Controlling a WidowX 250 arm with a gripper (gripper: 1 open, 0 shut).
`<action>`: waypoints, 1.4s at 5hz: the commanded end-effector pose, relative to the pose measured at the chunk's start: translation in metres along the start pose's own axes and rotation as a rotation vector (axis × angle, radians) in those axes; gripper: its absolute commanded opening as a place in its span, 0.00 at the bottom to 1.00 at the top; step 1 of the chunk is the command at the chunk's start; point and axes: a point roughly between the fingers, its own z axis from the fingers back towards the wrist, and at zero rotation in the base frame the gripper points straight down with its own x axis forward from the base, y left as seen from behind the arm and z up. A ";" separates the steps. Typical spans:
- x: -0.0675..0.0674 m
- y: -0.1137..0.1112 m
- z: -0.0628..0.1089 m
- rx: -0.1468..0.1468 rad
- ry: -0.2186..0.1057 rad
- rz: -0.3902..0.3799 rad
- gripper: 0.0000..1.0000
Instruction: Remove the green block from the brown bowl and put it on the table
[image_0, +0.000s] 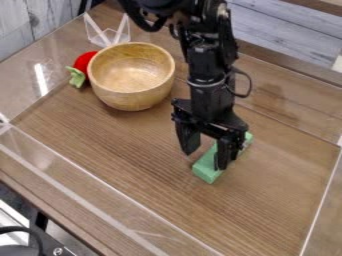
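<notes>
The green block (206, 169) lies on the table (107, 150), to the right of the brown bowl (131, 75) and nearer the front. My gripper (207, 150) hangs straight over the block with its fingers spread apart on either side of the block's top end. The jaws are open and no longer pinch it. The upper part of the block is hidden behind the fingers. The bowl is upright, and its pale inside shows nothing in it.
A small red-and-green rounded toy (82, 70) sits against the bowl's left side. Low clear plastic walls (80, 200) edge the tabletop along the front and right. White planks run along the back right.
</notes>
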 end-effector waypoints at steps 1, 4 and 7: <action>0.008 0.003 0.036 0.011 -0.101 0.005 1.00; 0.012 0.056 0.088 0.069 -0.204 0.081 1.00; 0.019 0.090 0.085 0.137 -0.254 0.115 1.00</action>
